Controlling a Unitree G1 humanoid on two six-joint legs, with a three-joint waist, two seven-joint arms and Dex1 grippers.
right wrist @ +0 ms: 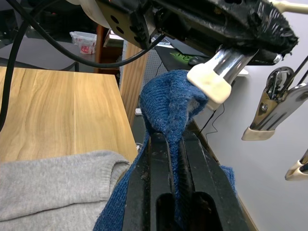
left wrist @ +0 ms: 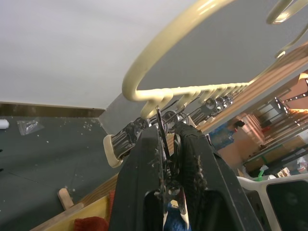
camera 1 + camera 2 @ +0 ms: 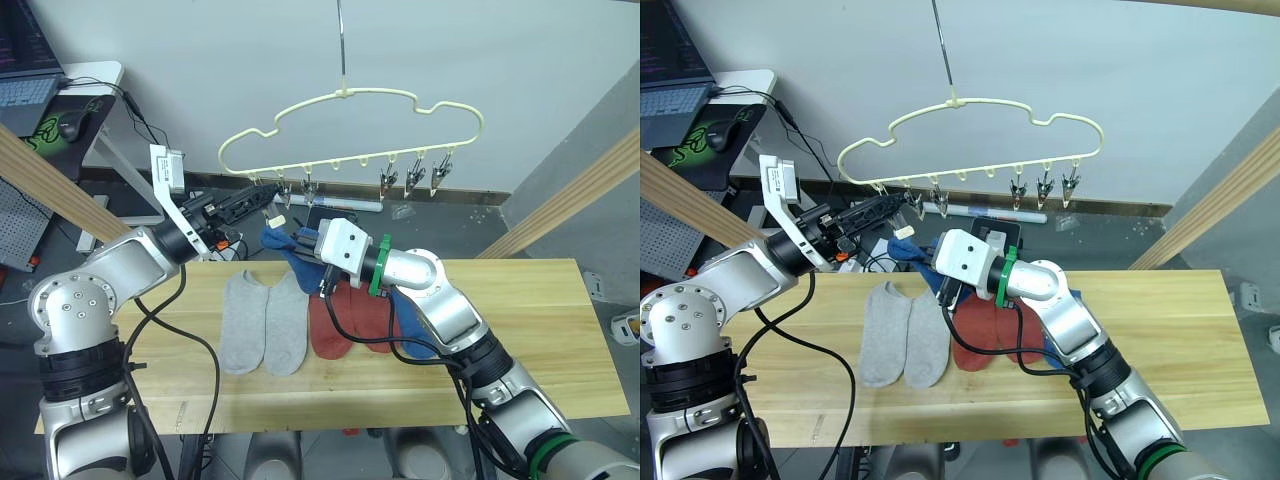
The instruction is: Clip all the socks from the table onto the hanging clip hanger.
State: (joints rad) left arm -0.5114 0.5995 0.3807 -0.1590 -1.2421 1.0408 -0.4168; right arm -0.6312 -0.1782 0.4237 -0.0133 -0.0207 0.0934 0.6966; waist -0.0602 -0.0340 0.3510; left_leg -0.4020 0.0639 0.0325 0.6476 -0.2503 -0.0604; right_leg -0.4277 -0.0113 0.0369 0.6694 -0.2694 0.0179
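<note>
Right gripper (image 1: 175, 144) is pinching a bright blue knit sock (image 1: 166, 103), lifted toward the far-left metal clip (image 2: 166, 139), which the left gripper (image 2: 168, 144) squeezes on the pale-yellow cloud-shaped hanger (image 3: 350, 100).

Socks (image 3: 300, 325) on table (image 3: 520, 330); clip hanger (image 3: 350, 130) above, behind.

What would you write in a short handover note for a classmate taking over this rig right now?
Left pincer: shut on the end clip of the clip hanger.
Right pincer: shut on a blue sock, lifted up to that clip.
On the table: two grey socks, two red socks and the other blue sock.
Done: no sock hangs yet.
Left: all six.
</note>
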